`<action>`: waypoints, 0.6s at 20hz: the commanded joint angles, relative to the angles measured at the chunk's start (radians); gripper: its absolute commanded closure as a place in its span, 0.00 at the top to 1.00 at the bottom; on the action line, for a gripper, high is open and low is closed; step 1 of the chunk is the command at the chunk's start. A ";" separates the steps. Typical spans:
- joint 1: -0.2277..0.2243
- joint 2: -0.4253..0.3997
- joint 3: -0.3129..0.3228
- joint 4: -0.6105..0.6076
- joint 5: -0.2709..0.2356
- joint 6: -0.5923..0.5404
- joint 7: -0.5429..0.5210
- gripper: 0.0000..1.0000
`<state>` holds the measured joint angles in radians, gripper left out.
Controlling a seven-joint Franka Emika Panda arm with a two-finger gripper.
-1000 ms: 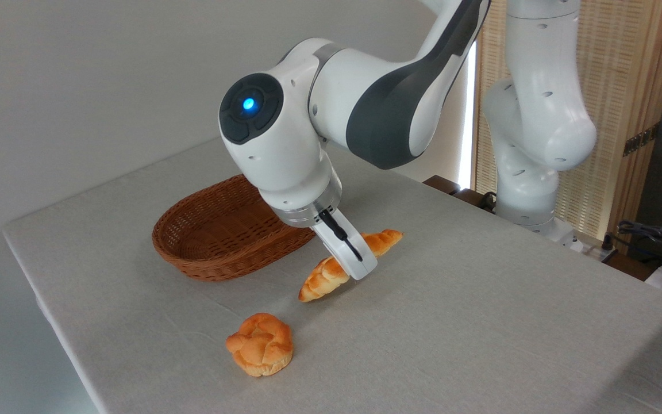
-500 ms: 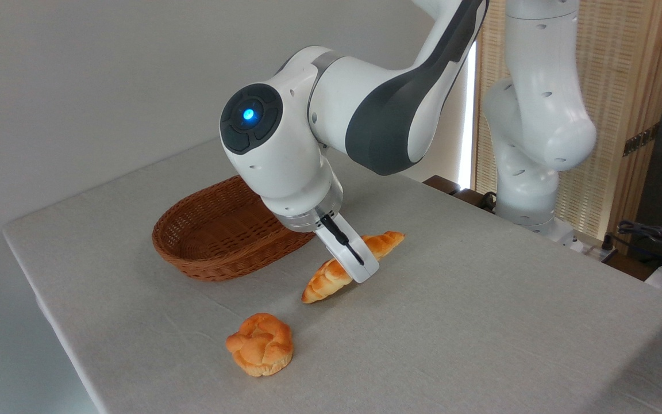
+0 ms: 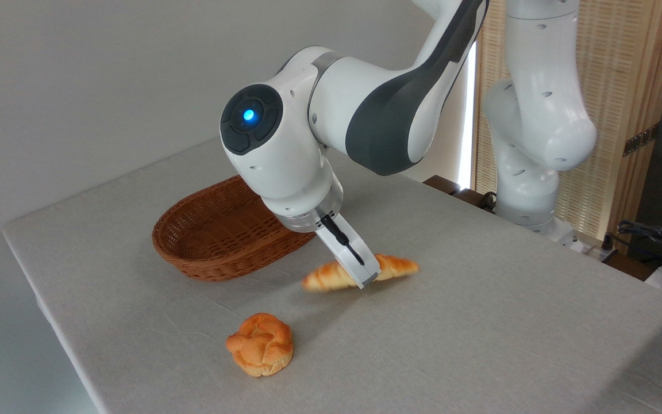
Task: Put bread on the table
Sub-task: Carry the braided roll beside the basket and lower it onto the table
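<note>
The bread [image 3: 391,268] is no longer lying at the slant it had half a second ago: it is now turning level, its right end swung down and outward, and its outline is blurring with motion. I am reading this as the loaf dropping or settling out of my grip onto the surface [image 3: 480,333], which would mean the placing step is finishing. My gripper [image 3: 365,277] is hanging across the loaf's middle, tilted down toward the right, and only the near finger is showing; the far finger is hidden behind it and the loaf, so I cannot tell how wide the jaws are standing, but they are no longer gripping the bread. The loaf is sitting just right of the wicker basket [image 3: 216,236], clear of its rim, low over or on the cloth. The knotted bun [image 3: 260,344] is resting on the surface nearer the camera, apart from both.
</note>
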<state>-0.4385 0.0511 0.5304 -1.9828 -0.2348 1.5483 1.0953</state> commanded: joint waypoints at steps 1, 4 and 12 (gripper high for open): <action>-0.008 -0.013 0.010 -0.008 0.009 -0.007 0.020 1.00; -0.005 -0.026 0.011 0.001 0.011 -0.007 0.020 1.00; 0.004 -0.050 0.008 0.132 0.034 -0.105 0.018 1.00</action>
<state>-0.4351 0.0118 0.5335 -1.9391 -0.2282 1.5211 1.0959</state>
